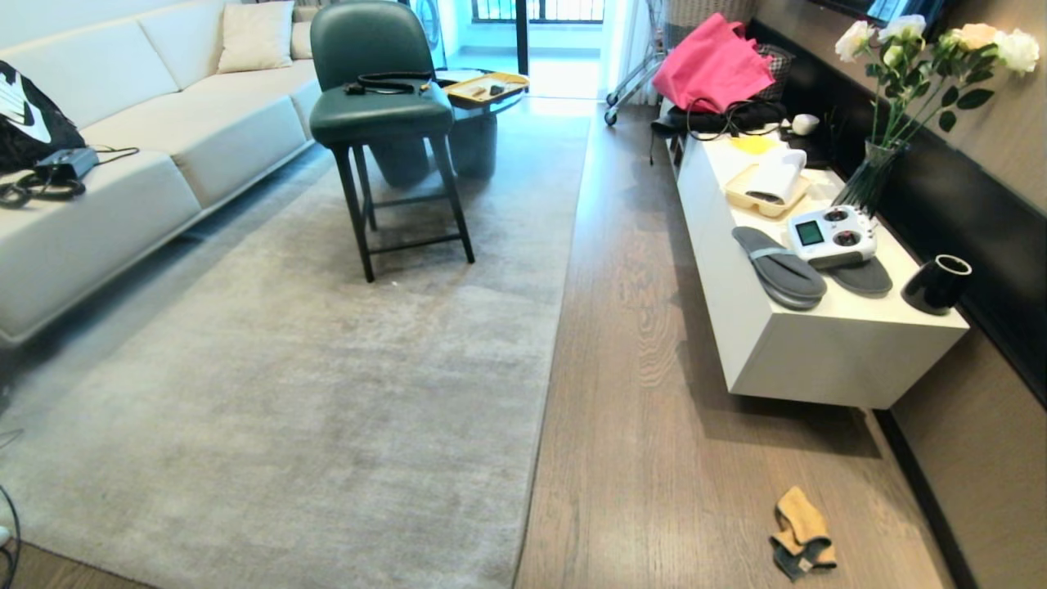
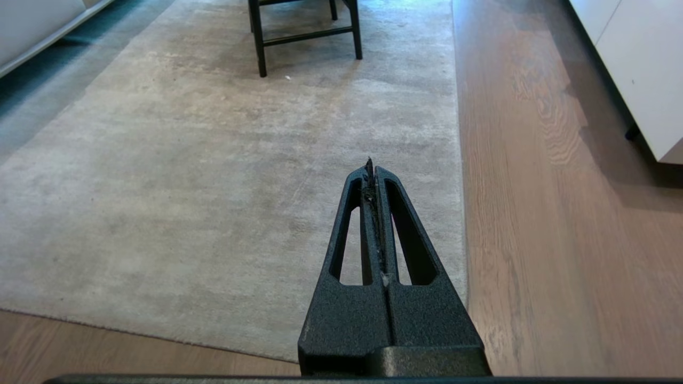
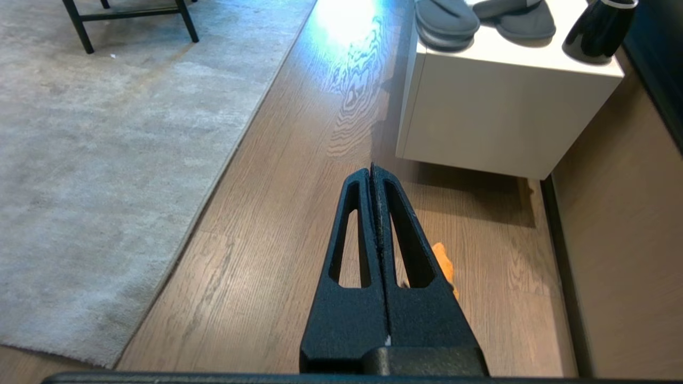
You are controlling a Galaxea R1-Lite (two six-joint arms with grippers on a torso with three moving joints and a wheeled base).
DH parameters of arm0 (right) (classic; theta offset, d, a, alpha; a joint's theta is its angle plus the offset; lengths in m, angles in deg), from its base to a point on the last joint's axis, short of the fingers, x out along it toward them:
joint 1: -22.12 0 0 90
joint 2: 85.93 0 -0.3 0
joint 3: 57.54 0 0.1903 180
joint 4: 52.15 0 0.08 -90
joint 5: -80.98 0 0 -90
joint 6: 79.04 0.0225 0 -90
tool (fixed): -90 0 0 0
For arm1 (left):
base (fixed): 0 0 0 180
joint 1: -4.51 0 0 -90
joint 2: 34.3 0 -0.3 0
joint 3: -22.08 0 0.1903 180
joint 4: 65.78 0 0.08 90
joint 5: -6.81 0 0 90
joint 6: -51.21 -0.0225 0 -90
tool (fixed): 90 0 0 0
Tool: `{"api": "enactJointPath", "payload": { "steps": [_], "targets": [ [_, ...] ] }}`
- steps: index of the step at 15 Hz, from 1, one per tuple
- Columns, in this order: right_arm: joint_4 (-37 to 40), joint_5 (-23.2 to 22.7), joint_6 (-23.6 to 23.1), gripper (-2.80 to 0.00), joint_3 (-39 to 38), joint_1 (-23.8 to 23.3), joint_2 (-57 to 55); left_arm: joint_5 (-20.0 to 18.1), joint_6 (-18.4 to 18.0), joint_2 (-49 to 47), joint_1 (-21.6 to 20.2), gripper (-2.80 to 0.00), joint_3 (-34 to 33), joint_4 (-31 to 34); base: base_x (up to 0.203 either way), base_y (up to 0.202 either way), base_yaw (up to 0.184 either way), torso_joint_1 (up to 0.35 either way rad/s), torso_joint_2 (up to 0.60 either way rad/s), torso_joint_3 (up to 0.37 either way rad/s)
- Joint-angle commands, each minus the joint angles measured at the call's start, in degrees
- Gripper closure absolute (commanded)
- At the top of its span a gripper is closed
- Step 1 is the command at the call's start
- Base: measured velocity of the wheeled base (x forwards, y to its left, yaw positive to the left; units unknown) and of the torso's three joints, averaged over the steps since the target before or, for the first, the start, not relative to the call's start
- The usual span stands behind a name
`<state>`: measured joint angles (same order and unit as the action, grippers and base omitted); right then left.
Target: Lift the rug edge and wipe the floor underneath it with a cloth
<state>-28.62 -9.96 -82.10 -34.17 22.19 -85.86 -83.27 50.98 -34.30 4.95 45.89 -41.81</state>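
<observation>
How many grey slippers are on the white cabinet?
2. One slipper lies at the cabinet's front edge; the other slipper lies beside it, partly under the white remote controller. No others show.

Cream sofa (image 1: 147, 155), green chair (image 1: 380, 90), white cabinet (image 1: 818, 352), bright window (image 1: 536, 12).

The cloth (image 1: 802, 533) lies crumpled on the floor (image 1: 646, 458) at five o'clock, well apart from the flat rug edge (image 1: 546, 393).
</observation>
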Motion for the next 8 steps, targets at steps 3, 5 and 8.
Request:
{"api": "enactJointPath", "payload": {
  "steps": [3,5,8],
  "targets": [
    [0.02,-0.03,-0.10,0.00,0.00,0.01,-0.07,-0.01,-0.03,0.00,0.00,0.00,-0.06,0.02,0.000,0.000,0.000,-0.027,-0.40,-0.425],
    [0.02,-0.03,-0.10,0.00,0.00,0.01,-0.07,-0.01,-0.03,0.00,0.00,0.00,0.00,0.02,0.000,0.000,0.000,0.011,-0.41,-0.411],
    [0.02,-0.03,-0.10,0.00,0.00,0.01,-0.07,-0.01,-0.03,0.00,0.00,0.00,0.00,0.02,0.000,0.000,0.000,0.034,-0.44,-0.396]
  ]
}}
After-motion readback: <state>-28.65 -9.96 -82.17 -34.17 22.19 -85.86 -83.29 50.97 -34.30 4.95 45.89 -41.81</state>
